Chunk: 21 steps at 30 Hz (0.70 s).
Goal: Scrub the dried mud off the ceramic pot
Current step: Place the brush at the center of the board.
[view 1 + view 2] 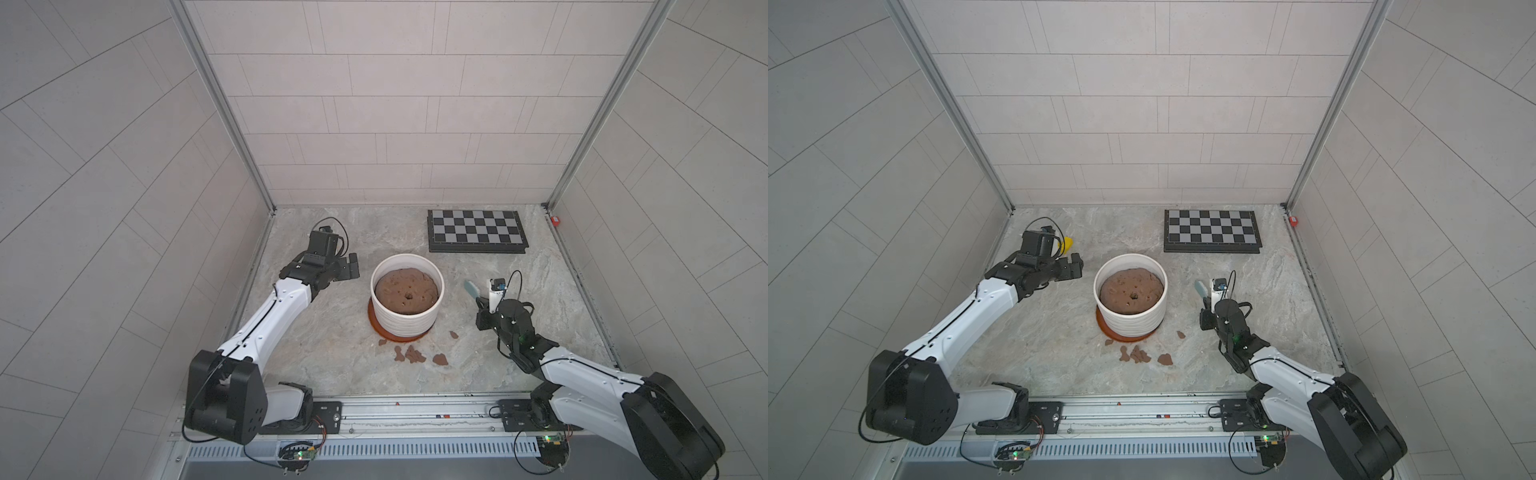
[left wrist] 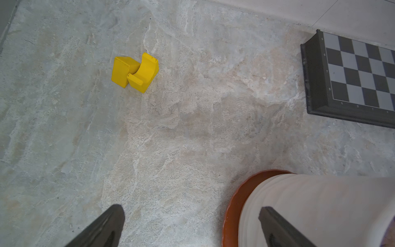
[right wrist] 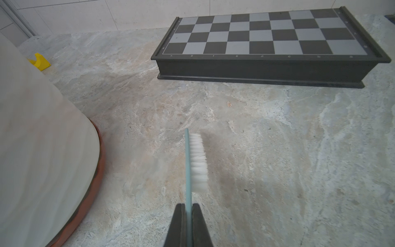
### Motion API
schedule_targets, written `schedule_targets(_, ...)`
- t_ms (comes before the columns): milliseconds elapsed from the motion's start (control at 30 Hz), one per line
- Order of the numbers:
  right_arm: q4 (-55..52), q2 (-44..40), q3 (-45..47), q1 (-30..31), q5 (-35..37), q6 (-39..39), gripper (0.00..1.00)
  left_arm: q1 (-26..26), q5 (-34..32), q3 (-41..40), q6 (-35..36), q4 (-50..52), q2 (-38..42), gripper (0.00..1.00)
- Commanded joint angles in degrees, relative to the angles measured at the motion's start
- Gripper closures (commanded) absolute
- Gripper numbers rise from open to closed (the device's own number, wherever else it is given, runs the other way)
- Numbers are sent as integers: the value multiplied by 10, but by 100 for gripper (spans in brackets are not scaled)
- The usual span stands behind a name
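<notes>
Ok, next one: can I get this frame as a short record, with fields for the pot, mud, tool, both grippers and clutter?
pot: white ribbed ceramic pot, upright on orange saucer, filled with soil
mud: reddish-brown flakes on the table, on the pot's robot side
tool: brush with white bristles, clear of the pot
right gripper: shut on the brush handle
left gripper: open, empty, beside the pot
clutter: chessboard, yellow block

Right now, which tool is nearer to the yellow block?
Left. The left tool hangs open right by the yellow block; the right tool, shut on the brush, is across the ceramic pot from it.
</notes>
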<state>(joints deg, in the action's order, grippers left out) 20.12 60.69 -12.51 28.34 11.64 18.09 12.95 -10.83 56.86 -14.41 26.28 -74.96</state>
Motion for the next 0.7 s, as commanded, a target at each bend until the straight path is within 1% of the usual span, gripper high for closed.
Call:
schedule_targets(0,-6,7,-19,8,12,13,90,0,-9,-10,-1,-30,10,0)
schedule_targets(100,-21,15,-29,8,16,11,87,0,-10,-11,2,-28,0,0)
schedule_targets(233,-37,23,-41,8,2,4,83,0,-10,-14,7,-33,-10,0)
schedule_targets(300,-49,19,-48,8,0,1,79,0,-13,-13,10,-35,-15,0)
schedule_targets(367,-52,7,-48,8,1,2,72,0,-22,-12,14,-33,-19,0)
schedule_targets(467,-71,-15,-56,4,6,2,58,-4,-43,-12,26,-36,-27,0)
schedule_targets(500,-80,-21,-62,2,9,-1,51,-8,-49,-12,29,-37,-30,0)
schedule_targets(567,-97,-35,-78,-5,20,-10,35,-21,-56,-17,39,-51,-33,0)
schedule_targets(633,-107,-45,-94,-18,42,-10,22,-40,-56,-34,48,-85,-32,0)
schedule_targets(667,-105,-49,-102,-30,38,-15,17,-52,-47,-44,49,-106,-32,0)
